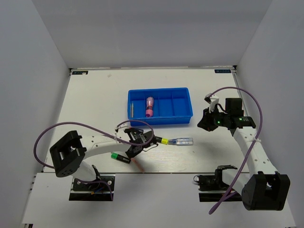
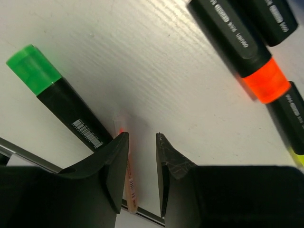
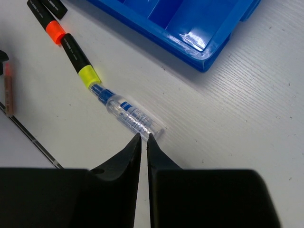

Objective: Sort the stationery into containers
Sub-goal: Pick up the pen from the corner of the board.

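the shallow bright-blue plastic tray with four side-by-side compartments (image 1: 161,119) sits toward the far middle of the white counter (image 1: 95,99). a pink marker (image 1: 149,107) lies in its second compartment from the left, and what looks like a thin pale stick (image 1: 132,110) lies in the leftmost one.

the rest of the stationery is loose on the counter, on the near side of the tray. a black highlighter with a yellow cap (image 1: 164,141) lies end to end with a clear bluish pen (image 1: 183,141), cap against tip. a black highlighter with an orange cap (image 2: 242,47) lies next to them. nearer to me are a black highlighter with a green cap (image 1: 121,157) and a thin pale stick with a reddish end (image 1: 137,165).

my left hand (image 2: 142,137) is low over the counter, narrowly parted and holding nothing. the reddish-ended stick runs along the inside of one finger, and the green-capped highlighter is just outside it.

my right hand (image 3: 143,136) is pinched to a sliver and holds nothing. from above it sits right of the tray, well apart from the pen.
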Tool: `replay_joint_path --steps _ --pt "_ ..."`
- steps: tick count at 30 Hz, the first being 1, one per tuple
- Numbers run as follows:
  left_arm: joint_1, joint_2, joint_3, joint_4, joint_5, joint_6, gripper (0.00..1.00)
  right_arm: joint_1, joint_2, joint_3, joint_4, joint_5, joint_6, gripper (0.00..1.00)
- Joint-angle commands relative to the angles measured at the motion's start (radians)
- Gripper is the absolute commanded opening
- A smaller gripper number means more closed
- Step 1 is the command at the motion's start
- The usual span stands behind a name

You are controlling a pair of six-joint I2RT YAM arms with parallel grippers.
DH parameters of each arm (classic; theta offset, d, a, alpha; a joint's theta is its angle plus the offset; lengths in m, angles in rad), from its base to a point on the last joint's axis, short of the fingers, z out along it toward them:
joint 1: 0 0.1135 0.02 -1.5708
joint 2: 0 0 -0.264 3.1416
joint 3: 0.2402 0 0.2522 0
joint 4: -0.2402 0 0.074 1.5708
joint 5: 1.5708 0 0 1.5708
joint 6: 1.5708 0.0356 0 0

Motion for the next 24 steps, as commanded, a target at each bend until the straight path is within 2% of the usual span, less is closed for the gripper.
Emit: replay_joint_path --steps 1,10,13,20,24 --pt "-0.004 0.016 -0.013 0.073 0.041 -0.070 0.41 -0.001 -0.021 0.034 -0.004 -0.012 -0.012 0.12" --pt "-0.023 0.020 -0.030 0.064 0.062 -0.107 0.46 -0.003 -0.021 0.032 0.002 -0.004 -0.012 0.12" --pt "-0.033 0.002 -0.039 0.058 0.064 -0.120 0.53 -0.003 -0.021 0.031 0.005 -0.003 -0.014 0.12" --pt "-0.092 -0.020 0.024 -0.065 0.027 -0.168 0.53 -0.003 -0.024 0.034 0.002 -0.006 -0.014 0.14" --pt "-0.107 -0.024 0.004 -0.058 0.035 -0.192 0.53 -0.003 -0.027 0.034 0.001 -0.006 -0.012 0.14"
